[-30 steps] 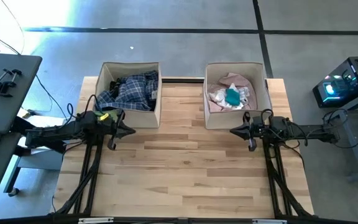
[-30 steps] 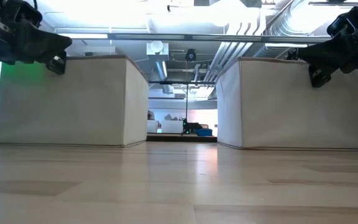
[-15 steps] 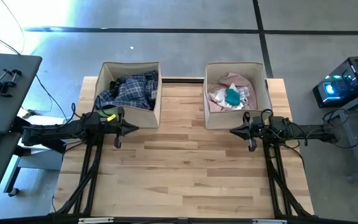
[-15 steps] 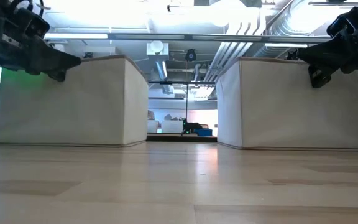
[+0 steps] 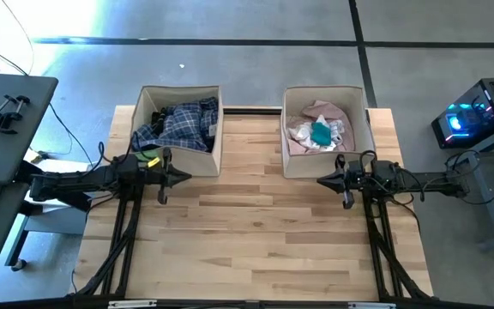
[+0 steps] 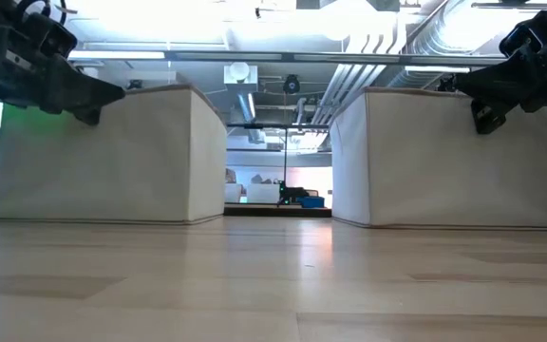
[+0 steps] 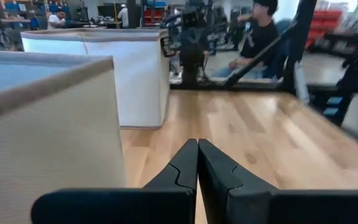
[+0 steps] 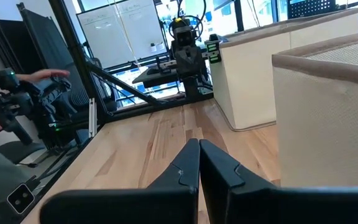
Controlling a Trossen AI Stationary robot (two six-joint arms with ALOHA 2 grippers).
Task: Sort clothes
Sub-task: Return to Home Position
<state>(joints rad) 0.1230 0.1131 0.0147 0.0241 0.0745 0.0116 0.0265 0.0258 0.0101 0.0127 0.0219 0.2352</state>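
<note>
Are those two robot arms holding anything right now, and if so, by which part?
Nothing. The left gripper and the right gripper both have their fingers shut and empty, above the table.

No text, label, brand or number can be read; marks on the far whiteboards (image 8: 114, 25) are illegible.
</note>
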